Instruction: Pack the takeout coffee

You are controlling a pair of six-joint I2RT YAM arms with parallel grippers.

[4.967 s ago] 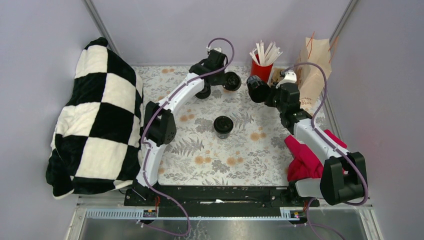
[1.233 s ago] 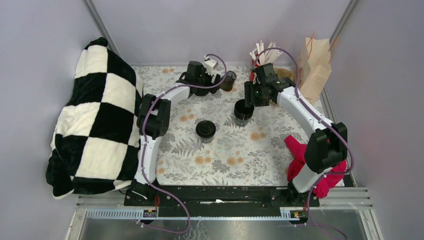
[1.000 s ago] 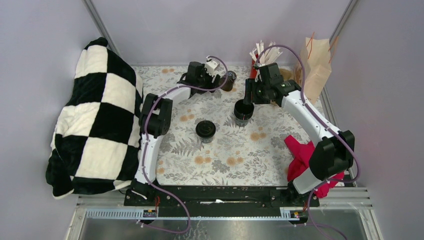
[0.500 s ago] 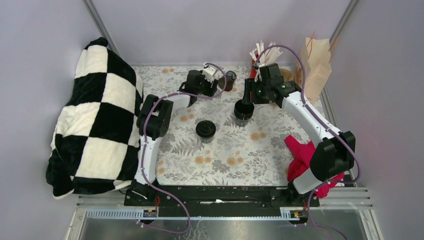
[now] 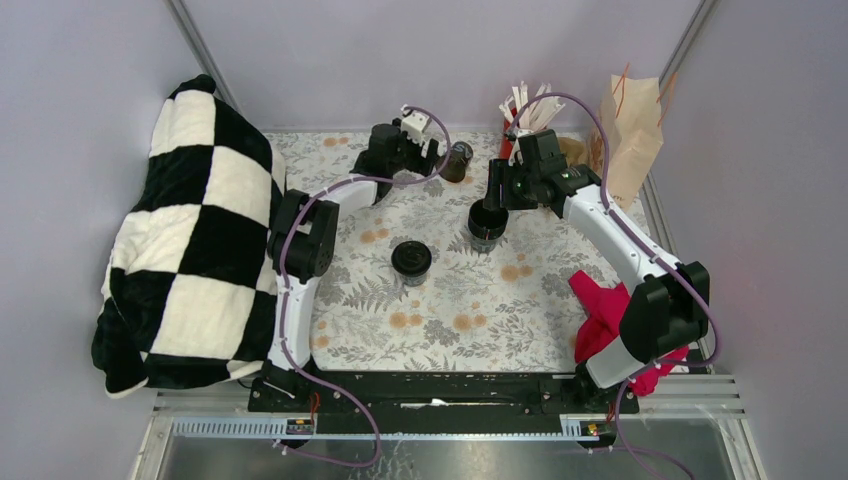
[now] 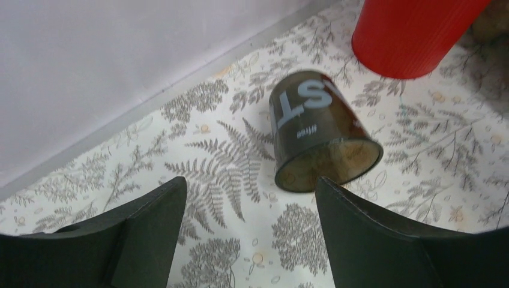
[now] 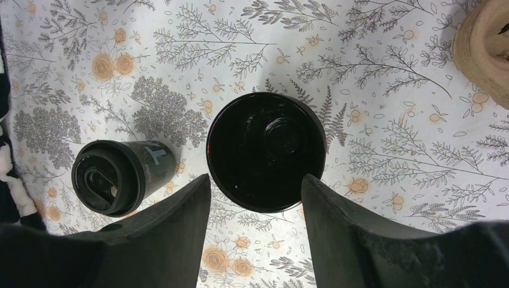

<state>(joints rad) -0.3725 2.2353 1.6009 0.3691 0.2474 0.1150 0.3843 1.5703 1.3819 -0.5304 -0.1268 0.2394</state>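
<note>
A takeout coffee cup point(image 5: 411, 260) point(image 7: 117, 177), black with a black lid, stands mid-table. A second black cup point(image 5: 487, 222) point(image 7: 266, 150) stands to its right, open mouth facing up. My right gripper point(image 5: 492, 203) point(image 7: 255, 180) hangs open just above it; the cup lies beyond the fingertips, not between them. A dark cup point(image 5: 458, 160) point(image 6: 318, 138) lies on its side at the back. My left gripper point(image 5: 436, 160) point(image 6: 249, 183) is open and empty just short of that cup. The tan paper bag point(image 5: 632, 140) stands at the back right.
A red cup point(image 6: 414, 33) of white sticks point(image 5: 530, 105) stands behind the right gripper. A brown pulp piece point(image 7: 486, 48) lies beside it. A black-and-white checked blanket point(image 5: 190, 240) fills the left side; a red cloth point(image 5: 610, 320) lies under the right arm.
The left gripper has moved across and lower at the back of the table and its jaws stand wider. The right arm and all the cups have stayed put over the last second.
</note>
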